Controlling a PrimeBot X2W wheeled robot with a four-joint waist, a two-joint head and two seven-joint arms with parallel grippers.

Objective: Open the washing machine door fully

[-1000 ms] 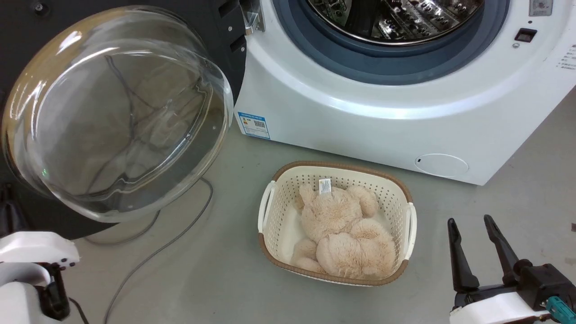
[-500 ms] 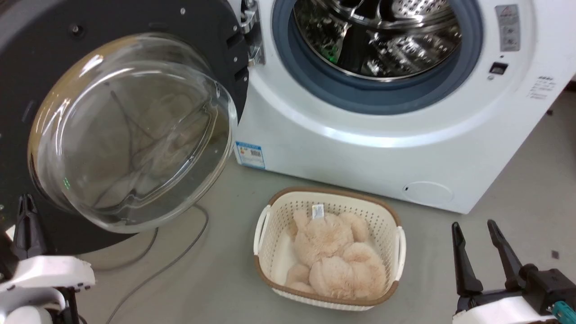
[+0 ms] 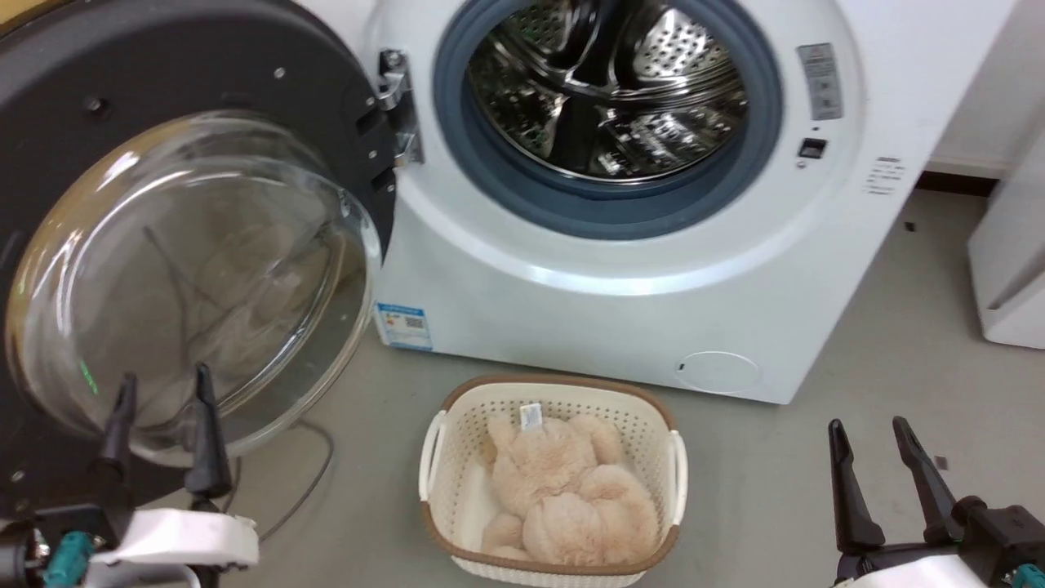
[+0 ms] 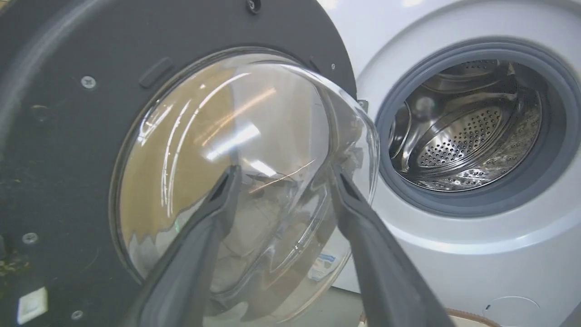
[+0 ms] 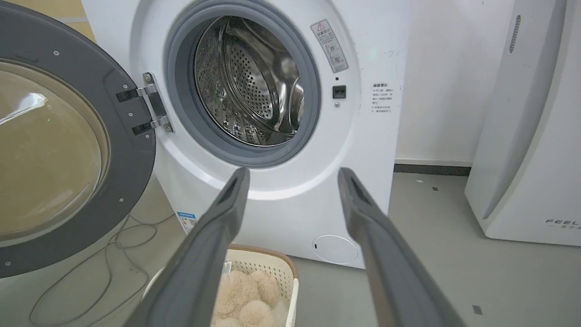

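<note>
round black glass-bowled washing machine door swung wide open; left hand released, empty, fingers pointing at it; right hand released, empty too

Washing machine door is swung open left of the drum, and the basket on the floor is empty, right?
Not empty: the head view shows a beige plush toy lying in the basket. The washing machine door is indeed swung open left of the drum.

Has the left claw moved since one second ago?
Yes. Against the washing machine door, the left claw has moved right and up in the head view: its fingertips now overlap the glass bowl at its lower part.
</note>
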